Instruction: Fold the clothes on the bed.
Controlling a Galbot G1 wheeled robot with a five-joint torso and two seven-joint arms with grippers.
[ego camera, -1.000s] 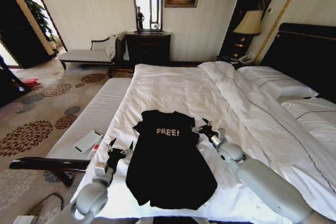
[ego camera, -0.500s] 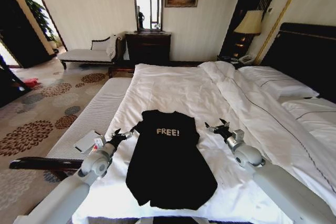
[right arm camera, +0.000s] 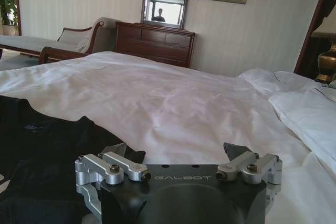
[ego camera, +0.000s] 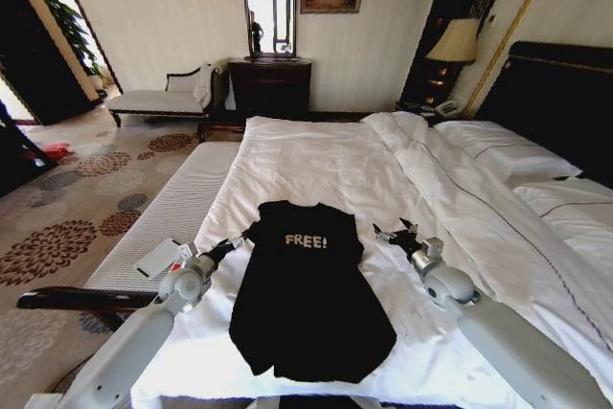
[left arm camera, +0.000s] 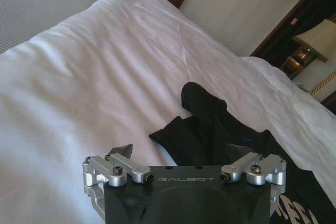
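Note:
The clothes are one black T-shirt [ego camera: 306, 294] with white "FREE!" lettering. It lies flat, collar away from me, near the front edge of the bed [ego camera: 326, 155]. My left gripper [ego camera: 230, 242] is open and low over the duvet, right at the shirt's left sleeve. In the left wrist view the open left gripper [left arm camera: 181, 153] faces that sleeve of the T-shirt [left arm camera: 207, 129]. My right gripper [ego camera: 395, 232] is open, a short way off the right sleeve over bare duvet. In the right wrist view the right gripper [right arm camera: 176, 150] has the T-shirt [right arm camera: 42, 145] off to one side.
A grey striped bench [ego camera: 177, 203] runs along the bed's left side, with a white card [ego camera: 158, 258] on it and a dark bar [ego camera: 86, 299] in front. Pillows [ego camera: 508, 150] and the headboard are at the right. A dresser [ego camera: 270, 85] and chaise [ego camera: 163, 98] stand by the far wall.
My left gripper has swung forward from the shirt's lower left up to the left sleeve. The right gripper has drawn a little to the right, away from the right sleeve. The shirt lies unchanged.

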